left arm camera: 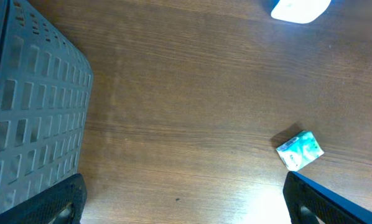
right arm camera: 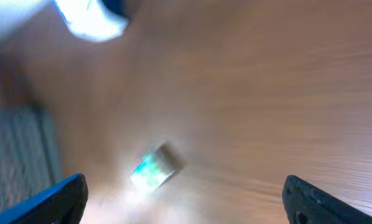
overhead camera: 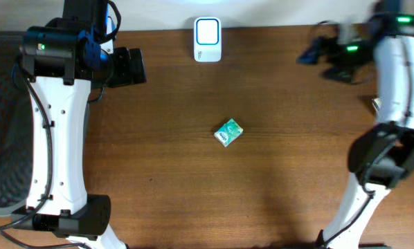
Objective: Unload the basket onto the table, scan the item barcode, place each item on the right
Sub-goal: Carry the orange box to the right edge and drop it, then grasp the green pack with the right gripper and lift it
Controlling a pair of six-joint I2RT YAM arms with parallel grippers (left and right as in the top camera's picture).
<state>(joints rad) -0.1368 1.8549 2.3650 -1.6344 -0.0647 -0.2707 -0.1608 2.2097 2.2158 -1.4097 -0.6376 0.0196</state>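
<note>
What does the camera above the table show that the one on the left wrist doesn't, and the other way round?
Only overhead: most of both white arms, the left arm and the right arm, plus the whole white scanner. Only left wrist: the grid-patterned wall of the grey basket, and the left hand open, its dark fingertips in the bottom corners. Both: the small green packet lying untouched on the brown table.

Small teal-and-white packet [overhead camera: 228, 132] lying flat and free on the table [overhead camera: 283, 173] near its middle, turned askew to the edges; white rounded scanner [overhead camera: 208, 39] with a blue-rimmed lit window, face up at the far edge, well apart from the packet and almost straight beyond it.
</note>
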